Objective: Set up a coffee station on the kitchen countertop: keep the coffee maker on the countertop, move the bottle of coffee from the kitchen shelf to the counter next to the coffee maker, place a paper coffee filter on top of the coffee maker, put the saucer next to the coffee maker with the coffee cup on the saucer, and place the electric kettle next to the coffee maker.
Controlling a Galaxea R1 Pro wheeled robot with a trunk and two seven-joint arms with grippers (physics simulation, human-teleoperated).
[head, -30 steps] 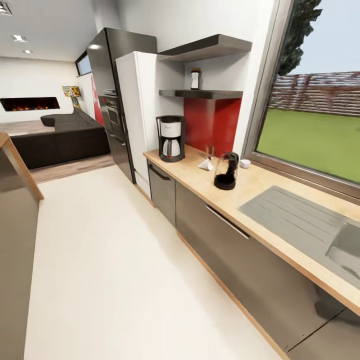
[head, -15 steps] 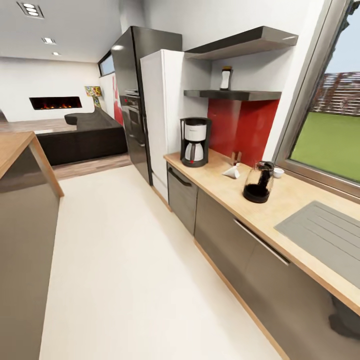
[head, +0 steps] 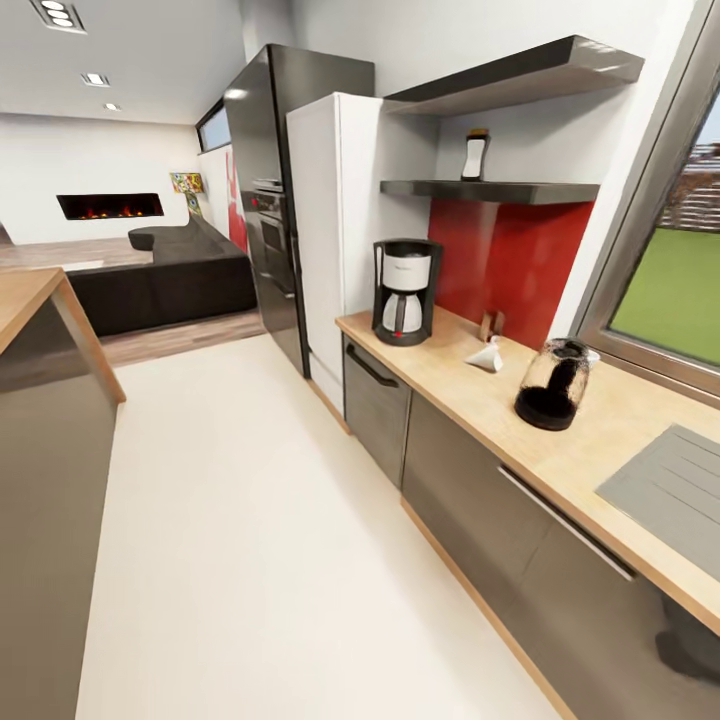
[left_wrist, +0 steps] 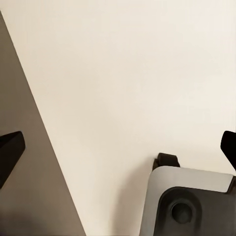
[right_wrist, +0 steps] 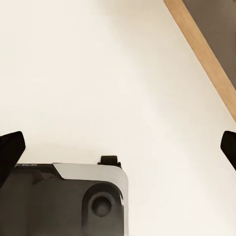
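The pale floor (head: 250,520) took up most of the head view, running back toward a dark sofa (head: 165,275) and a wall fireplace (head: 110,206) in the far room. Along the right ran the kitchen desk (head: 500,410), a light wood-grain top over dark grey cabinet fronts (head: 470,500), with a grey drainboard (head: 670,490) set into it near the window (head: 670,290). At the desk's far end stood a white fridge (head: 330,230) and, behind it, a tall dark oven unit (head: 265,190). Two dark shelves (head: 490,188) hung on the wall above a red splashback (head: 500,260).

The coffee maker (head: 404,292) stood upright at the far end of the desk, just beside the fridge. The electric kettle (head: 553,384) stood well apart from it, nearer the window, dark at its base. Between them, by the splashback, the paper coffee filter (head: 487,355) lay tipped on its side on the desk, with a small tan box-like item (head: 491,324) just behind it. The bottle of coffee (head: 474,155) stood upright on the lower shelf.

In the left wrist view the left tool (left_wrist: 118,147) hung over the floor with its dark fingertips (left_wrist: 10,150) spread wide apart, the robot's base (left_wrist: 191,201) below. In the right wrist view the right tool (right_wrist: 118,147) was likewise spread wide, fingertips (right_wrist: 10,150) at the frame's edges, above floor and a wooden plinth strip (right_wrist: 206,54).
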